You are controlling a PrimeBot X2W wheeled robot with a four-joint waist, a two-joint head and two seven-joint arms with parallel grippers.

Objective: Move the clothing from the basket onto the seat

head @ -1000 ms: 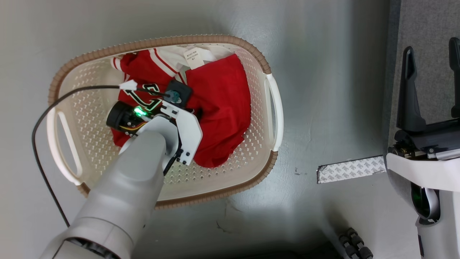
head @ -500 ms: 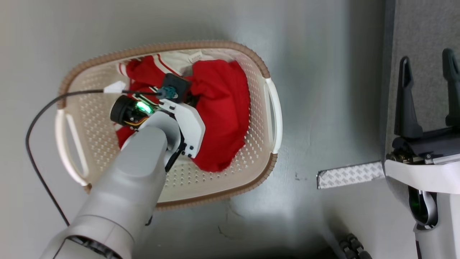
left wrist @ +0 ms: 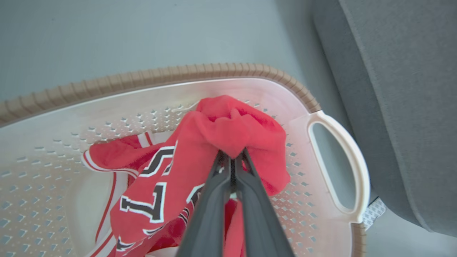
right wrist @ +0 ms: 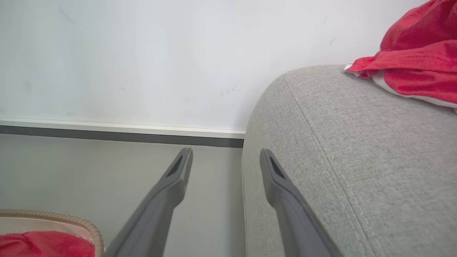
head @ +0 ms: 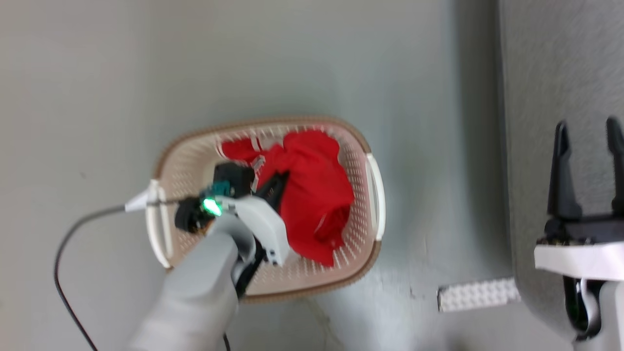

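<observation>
The left gripper [left wrist: 232, 156] is reaching down into the basket [left wrist: 142, 76]. Its two long fingers are pressing together on a bunched fold of the clothing [left wrist: 167, 185], near the middle of the basket. The fingers are clenched on the red fabric. A small peak of cloth is standing out above their tips, while the rest, with the black, white-edged lettering, is hanging down and lying on the bottom of the basket. I think it is pinching a raised fold because soft cloth is offering no firm edge, and a fold is letting the whole garment follow when the arm lifts. A striped part is lying low inside the basket, so the garment is not yet free of it.

The seat [left wrist: 400, 89] is standing just beside the basket, on the side of the white handle [left wrist: 351, 167]. In my judgement the basket is placed there to make the carrying way short. The right gripper [right wrist: 225, 154] is hovering beyond that same side of the basket, at the edge of the seat. Its fingers are spread apart and are grasping nothing, so it seems to be held out of the way. Another red garment [right wrist: 417, 60] is lying on the seat, farther from the basket, so I judge the task partly done. A pale strip of tape [head: 477, 294] is lying on the floor near the basket.
</observation>
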